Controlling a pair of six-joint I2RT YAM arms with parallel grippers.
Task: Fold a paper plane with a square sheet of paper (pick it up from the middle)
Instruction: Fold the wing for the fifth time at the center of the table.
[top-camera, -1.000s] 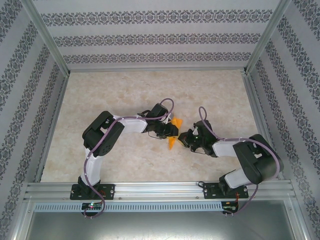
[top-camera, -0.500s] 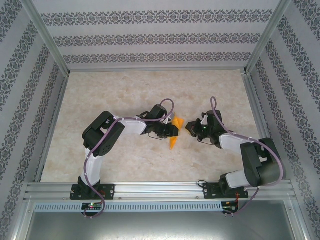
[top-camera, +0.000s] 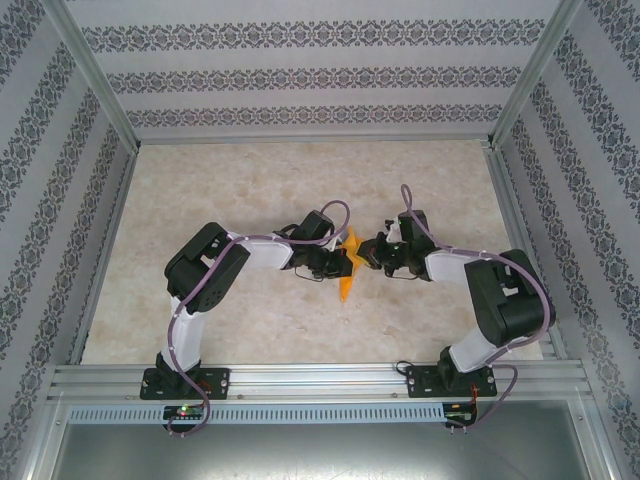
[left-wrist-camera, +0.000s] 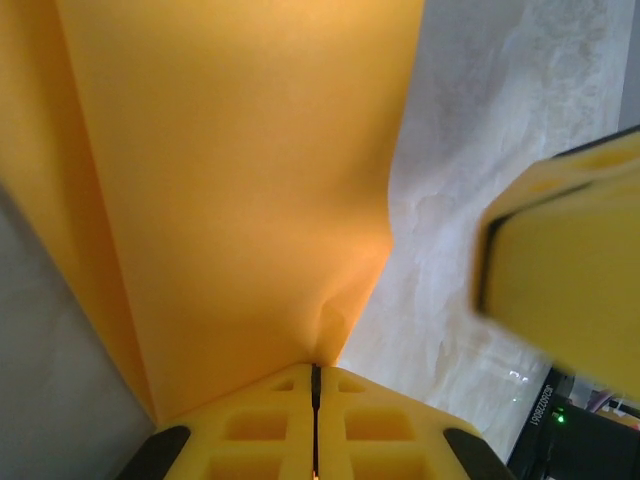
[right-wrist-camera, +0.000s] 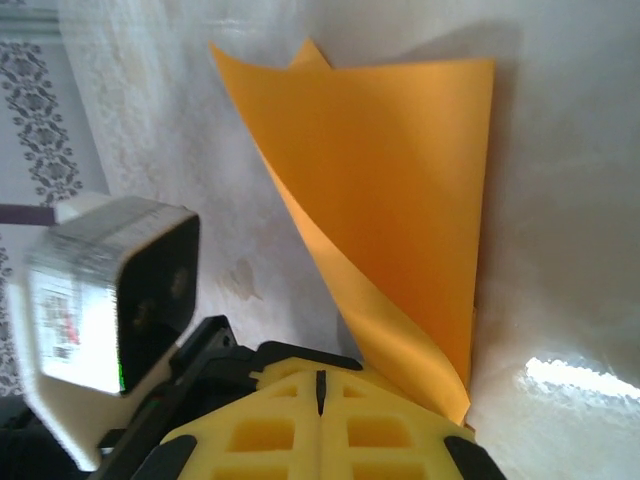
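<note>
Between fingers of left gripper (left-wrist-camera: 316, 372), curled orange paper (right-wrist-camera: 400, 180) pinched tight, puckering at grip. Right gripper (right-wrist-camera: 320, 385) just beside left gripper, fingers pressed together near paper's corner; hold on paper unclear. Risk: uneven pull against single pinch could tear or wrinkle paper.

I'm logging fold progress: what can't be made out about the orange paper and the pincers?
Top view: the thin orange paper sheet is mostly hidden by the left pincer and right pincer; its creases are too small.
Left wrist view: the sheet's outline is cut off by the frame; the right pincer is blurred.
Right wrist view: the sheet's lower tip passes the shut right pincer; touching or apart, unclear.
</note>
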